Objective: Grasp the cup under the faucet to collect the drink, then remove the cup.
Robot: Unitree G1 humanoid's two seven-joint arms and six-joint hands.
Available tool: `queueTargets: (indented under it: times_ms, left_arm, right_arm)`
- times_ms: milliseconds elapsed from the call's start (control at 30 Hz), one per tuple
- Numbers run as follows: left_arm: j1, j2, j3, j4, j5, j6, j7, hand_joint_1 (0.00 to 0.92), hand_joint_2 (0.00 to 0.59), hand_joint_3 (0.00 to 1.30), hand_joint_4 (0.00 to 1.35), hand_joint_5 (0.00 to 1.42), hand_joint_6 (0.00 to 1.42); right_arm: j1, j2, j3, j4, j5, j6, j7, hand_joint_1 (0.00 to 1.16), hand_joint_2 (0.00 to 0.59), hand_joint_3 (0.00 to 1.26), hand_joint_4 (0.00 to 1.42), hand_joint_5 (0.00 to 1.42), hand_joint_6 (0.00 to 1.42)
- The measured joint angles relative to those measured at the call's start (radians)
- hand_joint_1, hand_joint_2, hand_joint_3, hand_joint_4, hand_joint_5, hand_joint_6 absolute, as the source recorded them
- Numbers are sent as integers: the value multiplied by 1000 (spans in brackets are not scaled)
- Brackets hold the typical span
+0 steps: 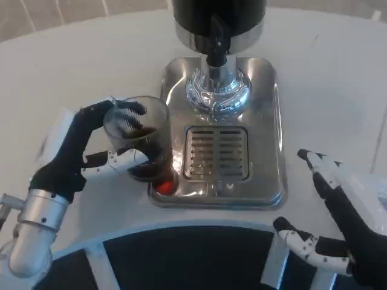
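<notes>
A clear cup (142, 139) with dark drink in its lower part is held by my left hand (84, 151), fingers wrapped around its wall. The cup is at the left edge of the steel dispenser base (266, 139), left of the drip grille (216, 153) and off from under the black faucet (216, 42). Whether the cup's foot touches the base I cannot tell. My right hand (341, 211) hovers at the lower right, beside the base, fingers spread, holding nothing.
The dispenser's black tank (217, 18) and chrome column (217, 90) stand at the top middle. A small red spot (163, 186) shows on the base's front left corner. White table (72, 66) lies all around; a dark rim runs along the front.
</notes>
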Motion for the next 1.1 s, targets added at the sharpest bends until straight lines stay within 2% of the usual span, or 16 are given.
queueTargets:
  times_ms: [333,433,500,767,900,1100]
  left_arm:
    - [96,27,62,-98,-74,-32,-92,525,36,1060,1179,1084,280]
    - [133,38,76,-138,-102,-34,-124,527,34,1060,1179,1084,281]
    - [160,41,87,-170,-113,-37,-142,528,34,1060,1179,1084,282]
    - [226,50,117,-263,-176,-38,-220,529,33,1060,1179,1084,284]
    - [256,53,131,-314,-206,-38,-264,530,32,1060,1179,1084,285]
    - [305,53,149,-377,-251,-35,-318,525,29,1060,1179,1096,286]
  right_arm:
    - [-47,-24,24,18,-2,0,11,489,395,15,0,0,39]
    - [-67,-42,34,23,-3,-2,28,484,398,15,0,0,35]
    - [-83,-57,44,28,-3,-6,37,481,400,15,0,0,34]
    - [-114,-73,64,45,-3,-15,54,469,404,15,0,0,18]
    - [-139,-98,81,51,0,-27,73,465,410,5,0,0,3]
    - [-171,-112,101,53,1,-45,99,464,411,1,0,0,0]
